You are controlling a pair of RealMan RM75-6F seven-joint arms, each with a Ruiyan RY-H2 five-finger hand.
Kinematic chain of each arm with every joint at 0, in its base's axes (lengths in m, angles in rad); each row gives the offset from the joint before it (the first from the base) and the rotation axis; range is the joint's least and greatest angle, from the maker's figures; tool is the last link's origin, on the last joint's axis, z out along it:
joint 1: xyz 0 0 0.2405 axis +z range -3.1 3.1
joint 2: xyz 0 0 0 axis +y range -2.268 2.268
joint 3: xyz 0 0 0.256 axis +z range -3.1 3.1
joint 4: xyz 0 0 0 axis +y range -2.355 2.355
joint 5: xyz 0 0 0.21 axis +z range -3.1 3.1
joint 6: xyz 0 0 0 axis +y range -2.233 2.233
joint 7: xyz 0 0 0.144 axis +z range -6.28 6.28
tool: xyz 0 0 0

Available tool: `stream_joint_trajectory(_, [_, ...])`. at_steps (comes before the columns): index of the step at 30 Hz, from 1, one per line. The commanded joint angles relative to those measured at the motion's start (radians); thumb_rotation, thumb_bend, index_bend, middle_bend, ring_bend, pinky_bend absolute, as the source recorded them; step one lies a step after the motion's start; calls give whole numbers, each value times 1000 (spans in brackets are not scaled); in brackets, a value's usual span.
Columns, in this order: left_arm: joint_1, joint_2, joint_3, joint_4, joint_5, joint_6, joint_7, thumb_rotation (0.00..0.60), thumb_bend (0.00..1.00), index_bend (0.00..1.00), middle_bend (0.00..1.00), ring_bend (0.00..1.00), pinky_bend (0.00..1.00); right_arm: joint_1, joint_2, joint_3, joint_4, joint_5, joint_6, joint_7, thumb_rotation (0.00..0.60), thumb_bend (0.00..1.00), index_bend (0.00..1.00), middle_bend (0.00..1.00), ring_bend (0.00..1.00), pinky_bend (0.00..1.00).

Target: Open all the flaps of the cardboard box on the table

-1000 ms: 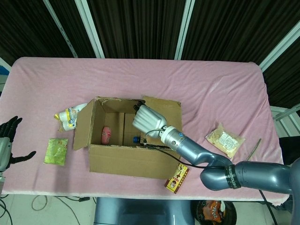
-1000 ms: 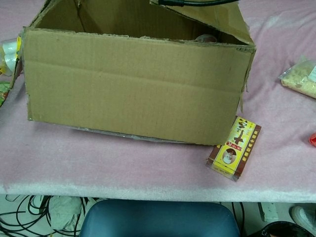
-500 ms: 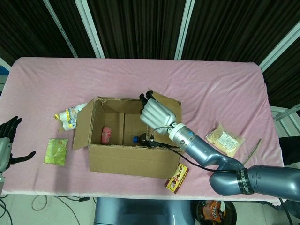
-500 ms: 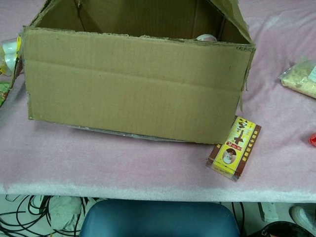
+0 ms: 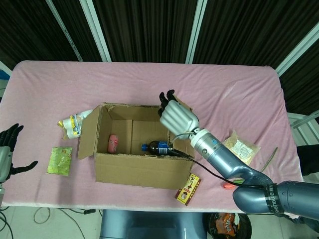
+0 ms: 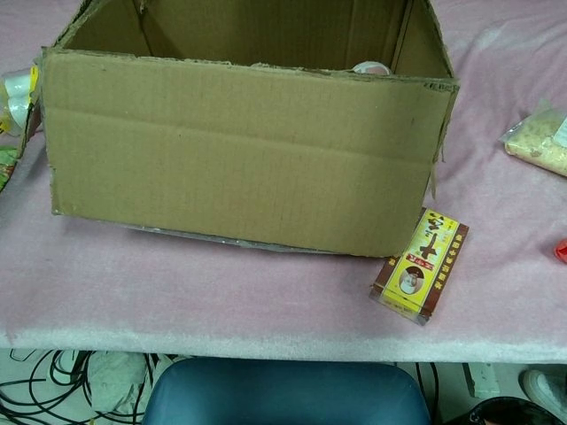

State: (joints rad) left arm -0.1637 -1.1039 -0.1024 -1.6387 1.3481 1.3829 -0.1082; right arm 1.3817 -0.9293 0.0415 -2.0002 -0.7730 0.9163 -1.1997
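I see the cardboard box standing on the pink table, a little left of the middle and close to the near edge. Its top is open, and inside I can see a dark bottle with a blue label lying on its side, and a small red thing more to the left. The left flap is folded outward. My right hand is at the right side of the box, with the back of the hand to the head camera. Its fingers are close together and point to the far side, and they rest against the right flap, which the hand mostly covers. I cannot tell if the fingers pinch the flap or only press on it. My left hand is at the left edge of the head view, over the table, with fingers spread and holding nothing.

Left of the box lie a white crumpled packet and a green packet. Just beside the near right corner of the box lies a small yellow and red carton. Farther right is a clear bag with pale contents.
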Motion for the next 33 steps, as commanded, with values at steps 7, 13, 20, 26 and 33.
stream_joint_trajectory(7, [1,-2,2,4,4,0,12,600,107,0,0,0,0,-20,71,-13,-69,-47,21,-3,600,512,266,306,132,250])
stream_joint_trajectory(13, [1,-4,1,6,6,3,25,600,107,0,0,0,0,-43,125,-19,-87,-95,12,20,600,455,238,289,123,249])
stream_joint_trajectory(20, [2,-9,1,9,8,8,40,600,107,0,0,0,0,-83,190,-32,-99,-156,-2,53,600,439,229,280,119,249])
stream_joint_trajectory(26, [3,-11,-1,11,7,10,45,600,107,0,0,0,0,-133,246,-40,-109,-195,7,87,600,434,224,270,108,249])
stream_joint_trajectory(33, [3,-12,-1,10,10,11,46,600,108,0,0,0,0,-198,301,-59,-105,-244,13,120,600,422,222,269,109,250])
